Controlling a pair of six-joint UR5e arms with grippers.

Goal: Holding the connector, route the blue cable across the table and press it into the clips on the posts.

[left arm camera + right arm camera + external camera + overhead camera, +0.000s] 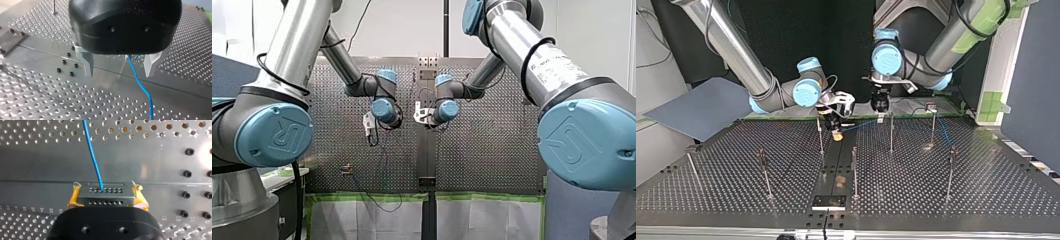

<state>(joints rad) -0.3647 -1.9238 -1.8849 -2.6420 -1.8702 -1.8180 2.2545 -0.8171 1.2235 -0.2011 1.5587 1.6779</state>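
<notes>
My right gripper is shut with its yellow pads on a grey metal connector. The blue cable leaves the connector and runs ahead over the table. In the top view my right gripper hangs low over the middle strip, and the blue cable stretches from it toward my left gripper. My left gripper stands open, its metal fingers wide apart. The blue cable passes loosely between them, touching neither. Several thin posts stand on the perforated table.
More posts stand around the middle strip, one close beside my right gripper. A grey-blue board leans at the top view's left. Screw heads dot the plate beside the connector.
</notes>
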